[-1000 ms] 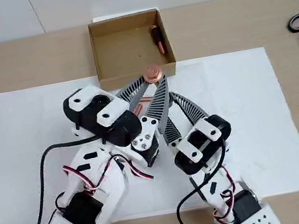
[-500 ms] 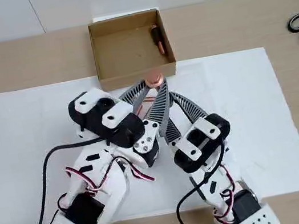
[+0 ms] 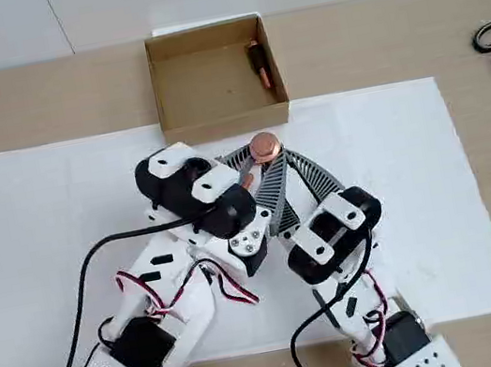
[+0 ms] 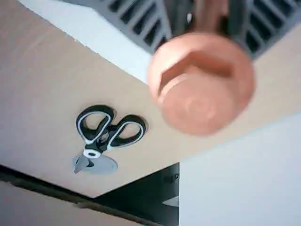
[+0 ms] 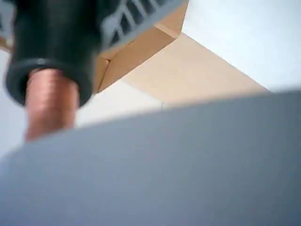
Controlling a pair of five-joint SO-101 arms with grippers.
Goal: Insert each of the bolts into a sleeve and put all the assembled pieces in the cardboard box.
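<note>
CHANGE | my left gripper draws the bolt (image 3: pixel 265 147) back from the front wall of the cardboard box (image 3: pixel 221 127), out over the white sheet (image 3: pixel 395 167) | my left gripper (image 3: pixel 243 167) pulls back with it and swings closer to the right arm | my left wrist now covers part of its own gripper

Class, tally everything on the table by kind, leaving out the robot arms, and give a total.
Copper-coloured metal bolt: 3
Black round sleeve: 2
Brown cardboard box: 1
Black-handled metal scissors: 1
White paper sheet: 1
Total: 8
</note>
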